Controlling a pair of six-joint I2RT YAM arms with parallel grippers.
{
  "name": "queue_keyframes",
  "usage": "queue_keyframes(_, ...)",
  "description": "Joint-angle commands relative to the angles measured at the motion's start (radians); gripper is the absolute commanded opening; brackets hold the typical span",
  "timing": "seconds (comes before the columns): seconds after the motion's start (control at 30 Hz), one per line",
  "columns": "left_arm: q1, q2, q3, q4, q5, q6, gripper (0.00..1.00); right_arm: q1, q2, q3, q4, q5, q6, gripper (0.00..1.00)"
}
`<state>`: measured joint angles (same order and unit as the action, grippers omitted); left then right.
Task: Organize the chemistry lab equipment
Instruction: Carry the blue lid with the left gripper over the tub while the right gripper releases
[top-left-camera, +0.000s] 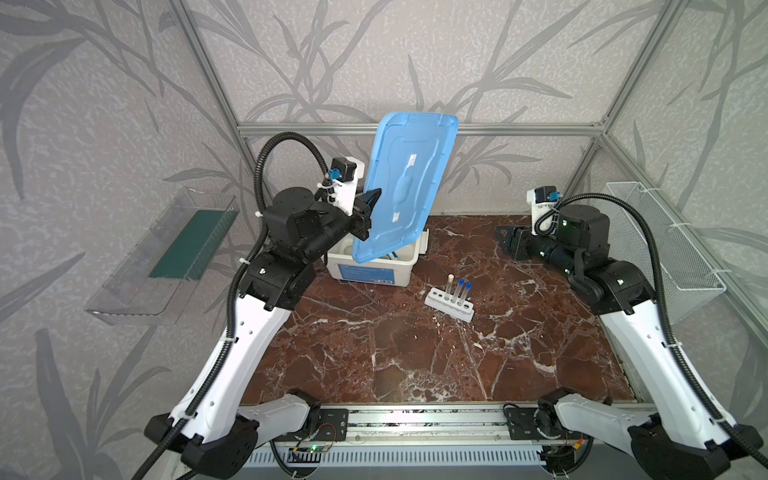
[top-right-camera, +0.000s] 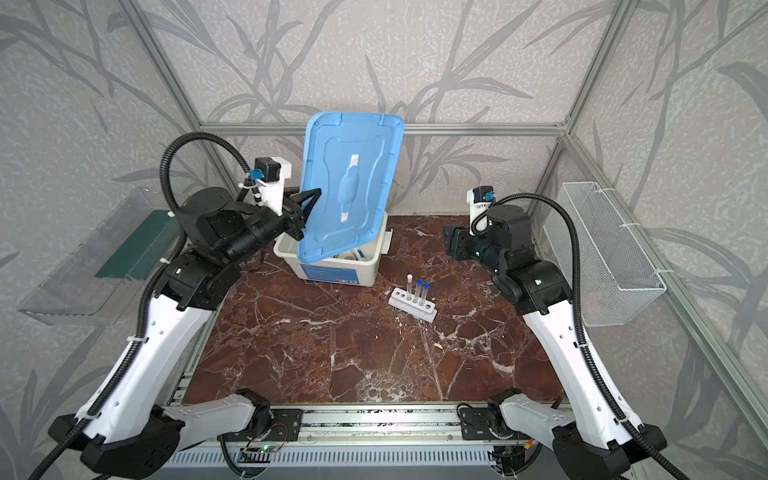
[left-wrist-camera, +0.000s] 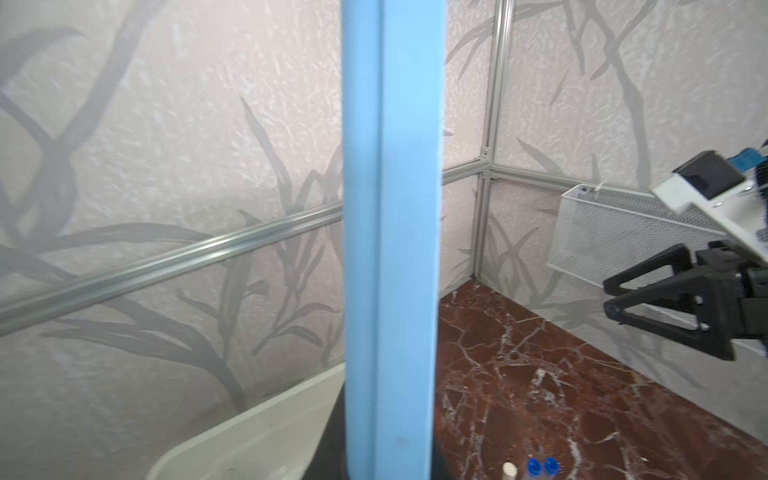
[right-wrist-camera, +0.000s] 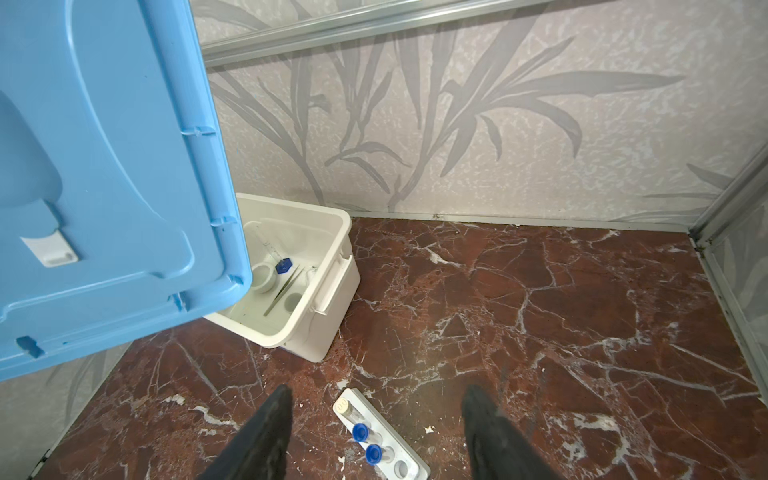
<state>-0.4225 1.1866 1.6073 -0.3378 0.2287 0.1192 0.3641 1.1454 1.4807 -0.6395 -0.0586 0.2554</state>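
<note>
Three test tubes (top-left-camera: 459, 291) near right gripper (top-left-camera: 503, 241)

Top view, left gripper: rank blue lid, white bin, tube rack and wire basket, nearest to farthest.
1. blue lid: clamped by its edge in the left gripper, so in contact.
2. white bin: just below the gripper, under the raised lid.
3. tube rack: further right and toward the front.
4. wire basket: on the right wall, clearly farthest.
</note>
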Motion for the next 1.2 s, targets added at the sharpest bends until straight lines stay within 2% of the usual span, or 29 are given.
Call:
queue_keyframes(0.0, 0.0, -0.017, 0.043, -0.12, -0.174, 0.225, 0.08, 0.002, 0.035, 0.016, 0.011, -0.117, 0.019, 0.65)
queue_keyframes(0.23, -0.009, -0.015, 0.03, -0.111, -0.465, 0.555, 0.08, 0.002, 0.096, -0.008, 0.098, -0.199, 0.063, 0.65)
queue_keyframes(0.33, -0.012, -0.03, -0.04, -0.004, -0.55, 0.7, 0.07, 0.002, 0.116, -0.026, 0.128, -0.232, 0.08, 0.65)
queue_keyframes(0.47, -0.016, -0.037, -0.196, 0.233, -0.621, 0.938, 0.06, 0.003, 0.124, -0.04, 0.145, -0.239, 0.082, 0.65)
queue_keyframes(0.6, -0.022, -0.01, -0.331, 0.445, -0.617, 1.131, 0.05, 0.002, 0.123, -0.065, 0.155, -0.239, 0.079, 0.65)
queue_keyframes(0.77, -0.024, 0.057, -0.441, 0.628, -0.577, 1.281, 0.06, 0.001, 0.116, -0.112, 0.182, -0.237, 0.086, 0.65)
queue_keyframes(1.07, -0.043, 0.169, -0.57, 0.867, -0.503, 1.331, 0.01, -0.02, 0.103, -0.187, 0.222, -0.239, 0.102, 0.65)
queue_keyframes(1.17, -0.046, 0.21, -0.631, 1.01, -0.486, 1.343, 0.01, -0.028, 0.1, -0.204, 0.228, -0.242, 0.105, 0.65)
